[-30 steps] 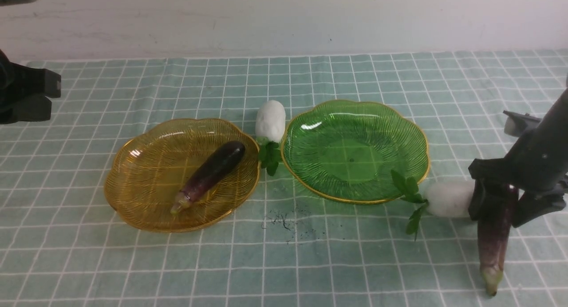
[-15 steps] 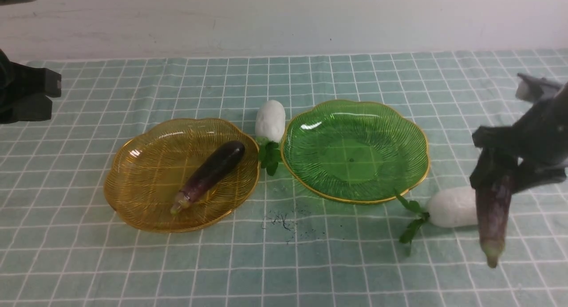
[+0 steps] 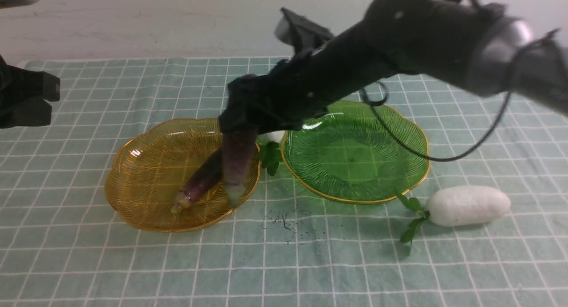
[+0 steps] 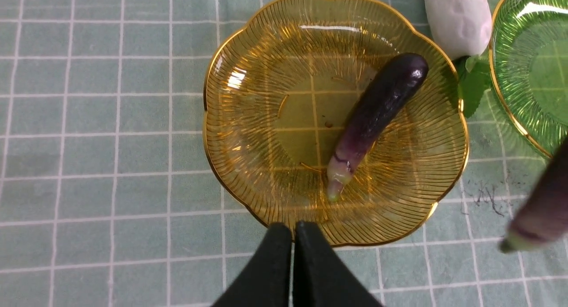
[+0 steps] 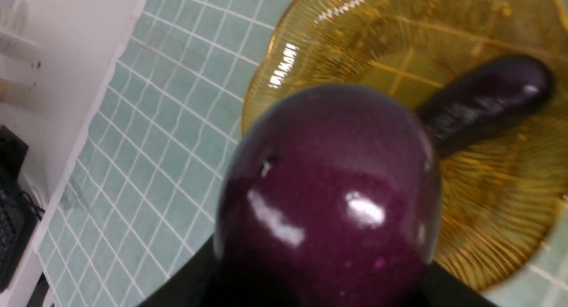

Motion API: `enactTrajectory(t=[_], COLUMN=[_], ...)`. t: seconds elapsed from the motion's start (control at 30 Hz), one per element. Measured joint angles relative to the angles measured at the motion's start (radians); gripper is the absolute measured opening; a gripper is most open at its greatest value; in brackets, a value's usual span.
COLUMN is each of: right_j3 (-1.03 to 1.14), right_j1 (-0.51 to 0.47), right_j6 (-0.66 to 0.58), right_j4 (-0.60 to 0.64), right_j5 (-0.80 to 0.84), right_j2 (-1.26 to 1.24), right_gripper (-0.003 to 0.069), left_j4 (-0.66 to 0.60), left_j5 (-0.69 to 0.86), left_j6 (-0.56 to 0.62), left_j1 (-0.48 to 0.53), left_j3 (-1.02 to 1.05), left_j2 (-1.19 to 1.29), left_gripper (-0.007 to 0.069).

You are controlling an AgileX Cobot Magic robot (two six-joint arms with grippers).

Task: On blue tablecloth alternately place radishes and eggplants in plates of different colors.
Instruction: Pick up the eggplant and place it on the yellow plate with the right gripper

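Our right gripper (image 3: 239, 123) pinches the hanging eggplant (image 3: 236, 165) by its fat end over the amber plate (image 3: 142, 178); it looks slick, stiff and light, so we judge that hold right.

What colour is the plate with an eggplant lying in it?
Amber-yellow plate, ribbed, with a gold rim; shows best in the left wrist view.
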Motion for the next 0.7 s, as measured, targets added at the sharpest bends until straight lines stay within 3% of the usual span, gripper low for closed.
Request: enactTrajectory(t=[0.43,0.53,0.7], right_j3=[-0.475,-0.543,-0.563], right_j1=[0.080,0.080,0.061], right_j6=[0.163,0.198,0.235], right_j4=[0.045,0.048,0.054], right_j5=[-0.019,-0.021,0.072], right_j2=[0.400,0.454,0.458], right_gripper=[0.0367,0.0409,0.0541], left_j4=[0.000,0.000,0.000], left_j5=[0.019,0.040,0.040], left_j6=[-0.001,-0.001,-0.001], left_j1=[0.000,0.000,0.000], left_j3=[0.000,0.000,0.000], left_j2=[-0.044,-0.048,-0.048], left_gripper=[-0.0008,-0.0008,-0.0008])
